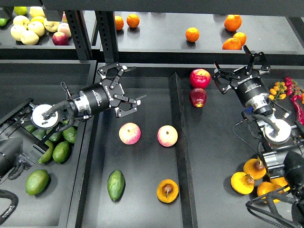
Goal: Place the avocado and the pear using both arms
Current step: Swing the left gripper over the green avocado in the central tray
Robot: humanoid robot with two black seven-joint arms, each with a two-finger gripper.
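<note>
The avocado (115, 185), dark green and elongated, lies at the front left of the middle tray (147, 209). The pear (167, 190), orange-yellow with a dark brown spot, lies to its right on the same tray. My left gripper (137, 82) is open and empty over the tray's back left, well behind the avocado. My right gripper (231, 56) is open and empty over the right tray's back, far from the pear.
Two pink-yellow apples (129, 133) (167, 136) sit mid-tray between the grippers and the fruit. Two red apples (200, 77) lie on the right tray. Several avocados (61, 151) fill the left bin, pears (242, 183) the right bin. Oranges (192, 34) sit on the back shelf.
</note>
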